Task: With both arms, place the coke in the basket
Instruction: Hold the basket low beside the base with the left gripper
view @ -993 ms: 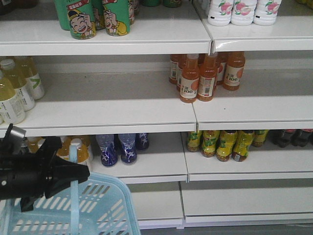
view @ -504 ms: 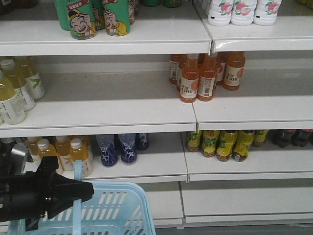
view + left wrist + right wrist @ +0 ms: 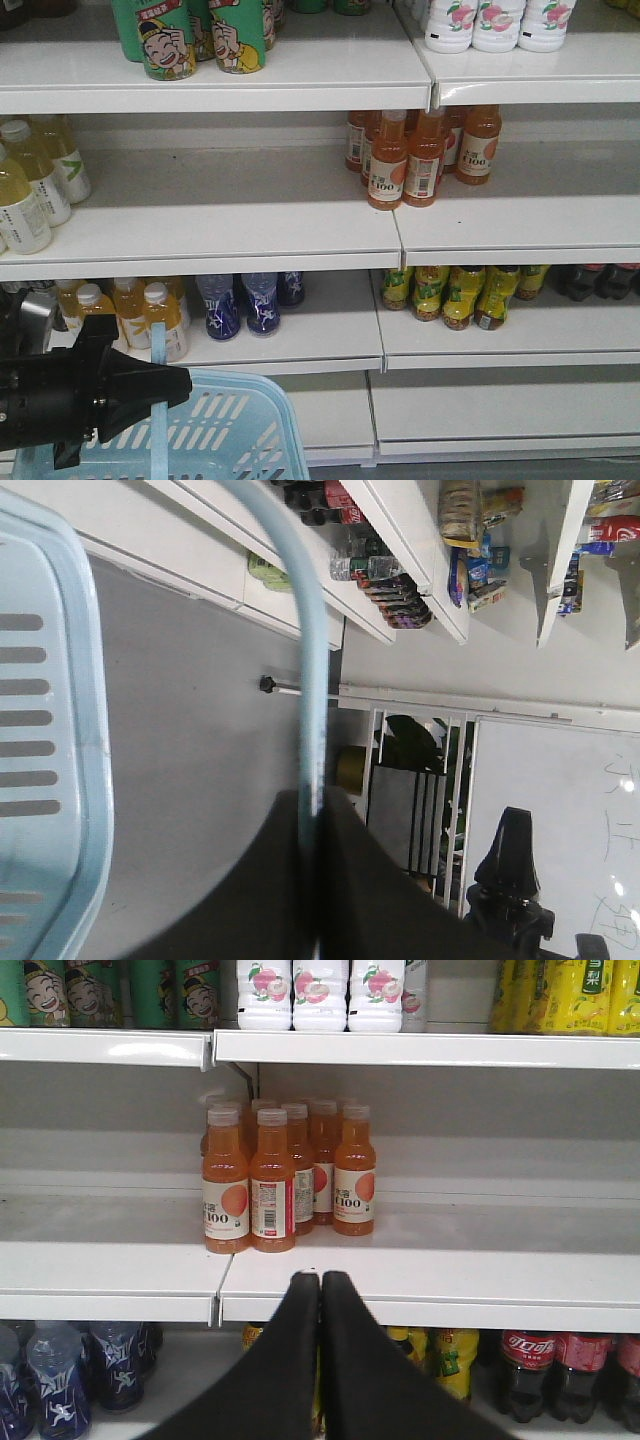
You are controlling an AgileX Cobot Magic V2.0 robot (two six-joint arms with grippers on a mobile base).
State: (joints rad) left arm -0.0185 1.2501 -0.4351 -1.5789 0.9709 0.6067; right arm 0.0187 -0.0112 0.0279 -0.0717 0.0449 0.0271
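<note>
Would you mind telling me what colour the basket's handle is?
Light blue, matching the basket; the handle shows best in the left wrist view.

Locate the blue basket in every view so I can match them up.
Front-facing: basket at bottom left.
Left wrist: its slotted wall fills the left edge; handle runs down the centre.
Right wrist: not in view.
Shared landmark: dark cola bottles, front-facing far right, right wrist bottom right.
</note>
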